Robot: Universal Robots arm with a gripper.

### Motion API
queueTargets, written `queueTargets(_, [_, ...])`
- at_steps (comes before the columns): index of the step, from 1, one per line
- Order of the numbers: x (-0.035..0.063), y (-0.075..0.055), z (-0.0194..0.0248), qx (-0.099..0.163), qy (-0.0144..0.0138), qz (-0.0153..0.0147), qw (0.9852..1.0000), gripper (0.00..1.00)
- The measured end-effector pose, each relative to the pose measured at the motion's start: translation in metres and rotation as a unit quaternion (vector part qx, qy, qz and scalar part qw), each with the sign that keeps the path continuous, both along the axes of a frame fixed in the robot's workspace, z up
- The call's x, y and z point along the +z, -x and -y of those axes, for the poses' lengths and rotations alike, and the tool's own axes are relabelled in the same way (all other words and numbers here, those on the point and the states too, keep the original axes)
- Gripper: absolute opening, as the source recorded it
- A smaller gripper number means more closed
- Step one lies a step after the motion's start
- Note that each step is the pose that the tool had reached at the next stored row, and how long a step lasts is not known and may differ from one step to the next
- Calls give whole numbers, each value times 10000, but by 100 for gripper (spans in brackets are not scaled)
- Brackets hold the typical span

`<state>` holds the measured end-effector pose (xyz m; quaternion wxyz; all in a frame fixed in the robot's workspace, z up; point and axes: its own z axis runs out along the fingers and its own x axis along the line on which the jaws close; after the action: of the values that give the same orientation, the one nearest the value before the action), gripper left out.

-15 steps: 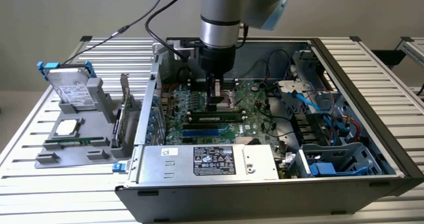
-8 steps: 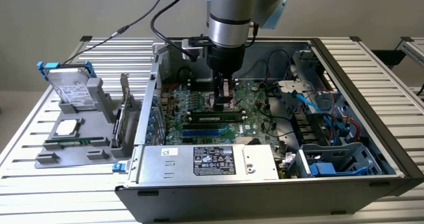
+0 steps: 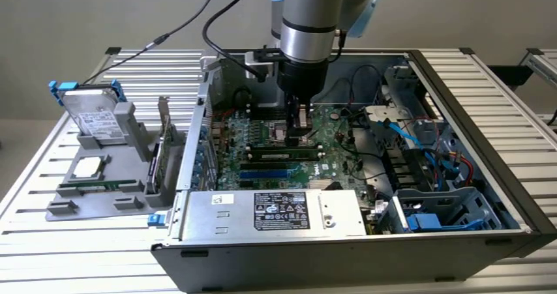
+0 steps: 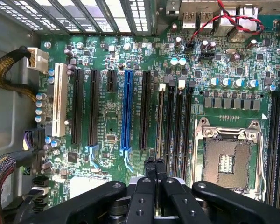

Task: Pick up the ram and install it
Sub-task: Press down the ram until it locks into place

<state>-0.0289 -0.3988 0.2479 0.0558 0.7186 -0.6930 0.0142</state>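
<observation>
Lighting even and diffuse; both views adequately exposed.
Exterior view soft overall; pale glare on the aluminium table point(image 3: 52, 176) slats. Wrist view: motherboard point(image 4: 112, 107) brightly lit and fairly sharp, the near black gripper point(image 4: 154, 163) dark and slightly blurred.

**Around my work area**

I see an open computer case point(image 3: 487, 196) lying on a slatted metal table point(image 3: 52, 176). Inside it is a green motherboard point(image 4: 112, 107) with one blue slot point(image 4: 127, 112) between long black slots point(image 4: 92, 109), and an empty processor socket point(image 4: 228, 161). A silver power supply point(image 3: 274, 212) sits at the case's near edge. At the exterior view's left, a grey holder point(image 3: 96, 190) carries a hard drive point(image 3: 94, 118).
</observation>
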Motion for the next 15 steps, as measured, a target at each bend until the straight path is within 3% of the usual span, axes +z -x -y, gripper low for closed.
queueTargets(11, [0, 0, 0, -1, 0, 0, 10000, 10])
queueTargets(15, [0, 0, -1, -224, 0, 0, 9997, 10])
